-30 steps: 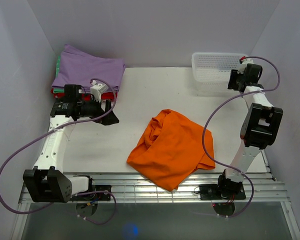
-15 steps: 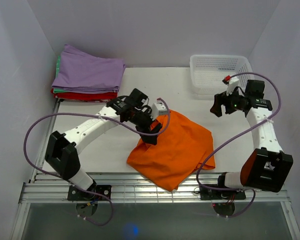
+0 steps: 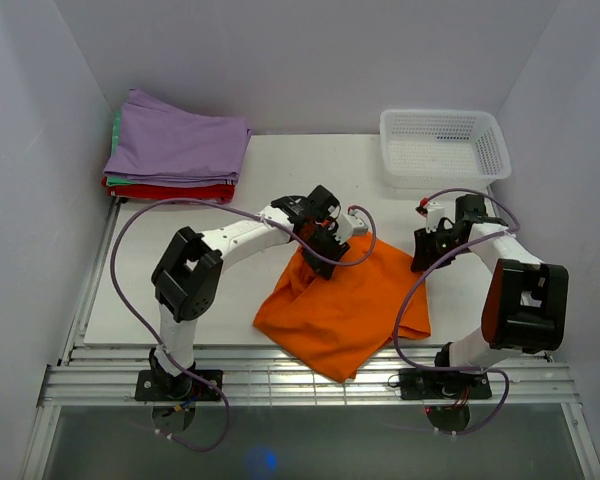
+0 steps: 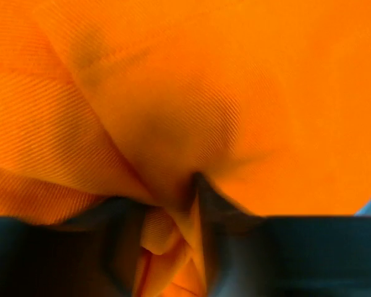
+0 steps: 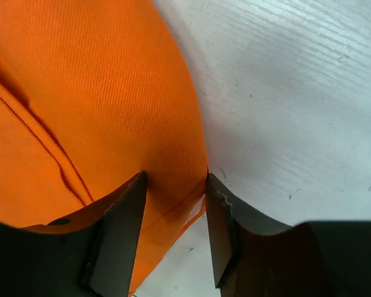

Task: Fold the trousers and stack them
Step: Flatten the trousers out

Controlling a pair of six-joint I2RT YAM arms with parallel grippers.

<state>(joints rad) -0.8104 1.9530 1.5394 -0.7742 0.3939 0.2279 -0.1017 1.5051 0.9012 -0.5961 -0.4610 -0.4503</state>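
Observation:
The orange trousers (image 3: 350, 300) lie bunched in a rough heap on the white table (image 3: 210, 290), near its front edge. My left gripper (image 3: 325, 243) is down on the heap's far left edge. In the left wrist view the cloth (image 4: 185, 93) fills the frame, and a fold is pinched between the dark fingers of the left gripper (image 4: 170, 241). My right gripper (image 3: 421, 255) is at the heap's far right corner. In the right wrist view the hemmed corner of the trousers (image 5: 99, 93) sits between the narrowed fingers of the right gripper (image 5: 173, 229), on the table (image 5: 297, 93).
A stack of folded garments with a lilac one on top (image 3: 175, 145) sits at the far left corner. A white mesh basket (image 3: 445, 145) stands at the far right. Walls close in the table on the left, back and right.
The left arm swung from the folded stack to the trousers' far left edge and closed on cloth. The right arm came down from the basket to the far right corner and closed.

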